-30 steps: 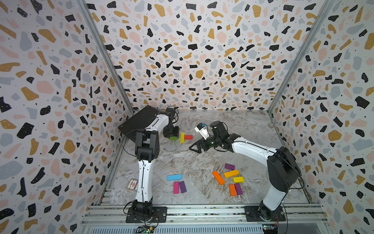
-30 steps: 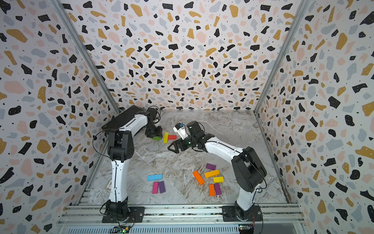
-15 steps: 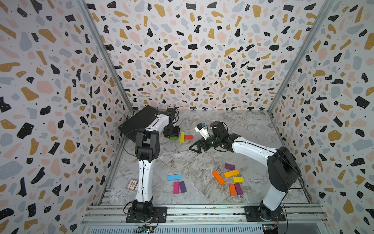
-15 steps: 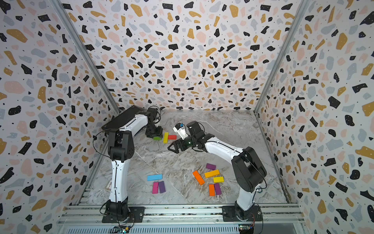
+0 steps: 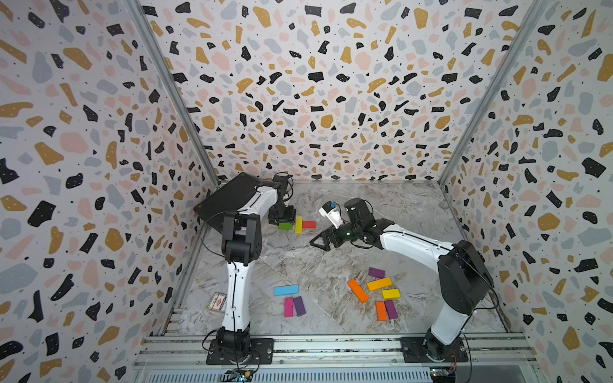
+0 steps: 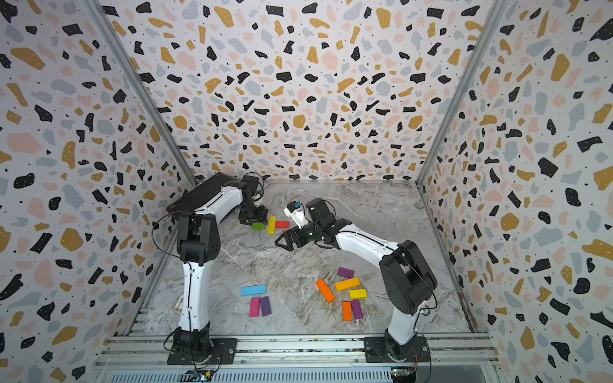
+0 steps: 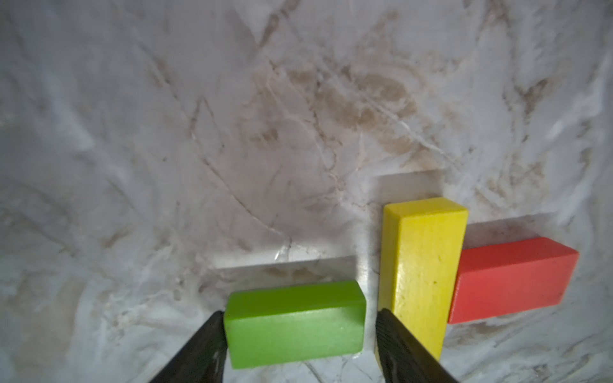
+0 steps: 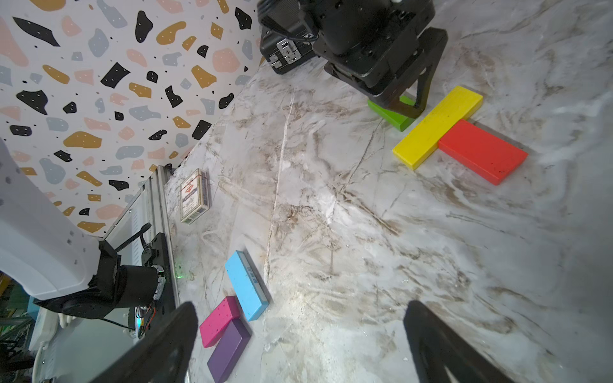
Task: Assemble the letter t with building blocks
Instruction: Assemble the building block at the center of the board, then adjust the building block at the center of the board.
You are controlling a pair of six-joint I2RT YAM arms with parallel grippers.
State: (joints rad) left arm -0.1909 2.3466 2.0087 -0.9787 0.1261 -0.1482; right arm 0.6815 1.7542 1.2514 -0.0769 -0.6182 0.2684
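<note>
Left claw [image 7: 300, 315] widened, loose around green block [image 7: 295, 326], 9 o'clock of yellow block [image 7: 421, 265]. Right claw [image 8: 302, 308] spread, empty. Green block likely light, rigid, slick: pinch long edges.

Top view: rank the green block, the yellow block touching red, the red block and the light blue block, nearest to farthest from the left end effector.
1. green block: right at the left end effector.
2. yellow block: just beside green.
3. red block: on yellow's far side.
4. light blue block: far off, toward the front rail.
</note>
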